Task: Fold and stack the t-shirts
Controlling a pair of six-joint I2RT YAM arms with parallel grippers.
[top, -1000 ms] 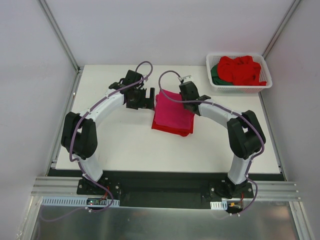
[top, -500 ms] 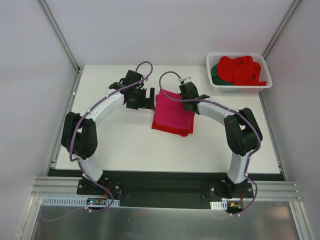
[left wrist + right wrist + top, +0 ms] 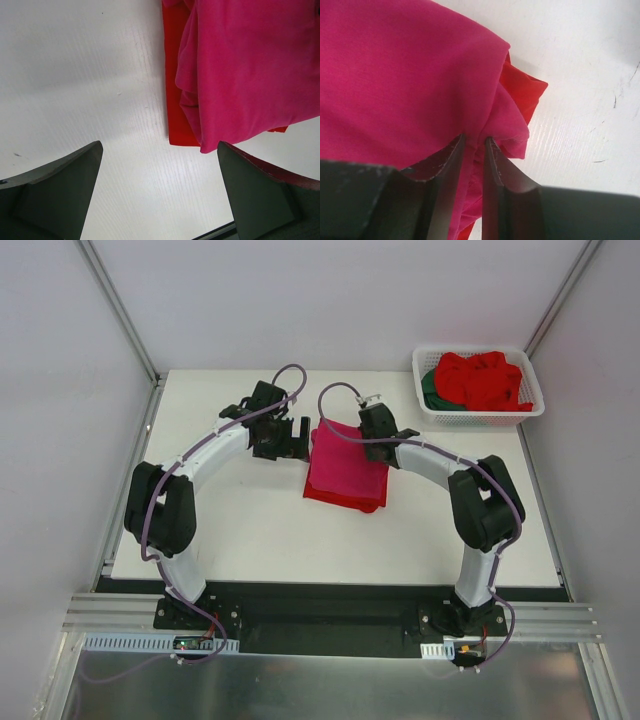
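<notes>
The right elbow (image 3: 485,505) had drawn in. The pink shirt (image 3: 345,465) stayed on a red shirt (image 3: 335,498) left of the basket (image 3: 480,418), right fingers (image 3: 445,170) pinching its fold, left fingers (image 3: 55,190) spread. The basket's green shirt (image 3: 430,390) was mostly hidden.

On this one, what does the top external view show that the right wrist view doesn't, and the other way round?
Only the top external view: the white slotted plastic basket at the far right corner, holding bright red cloth shirts and a dark green cloth shirt, plus the left pincer open beside the stack. Only the right wrist view: the right pincer nearly closed on a pleat at the edge of the folded magenta-pink cloth shirt. Both: that pink shirt lying on a folded bright red cloth shirt on the white table.
</notes>
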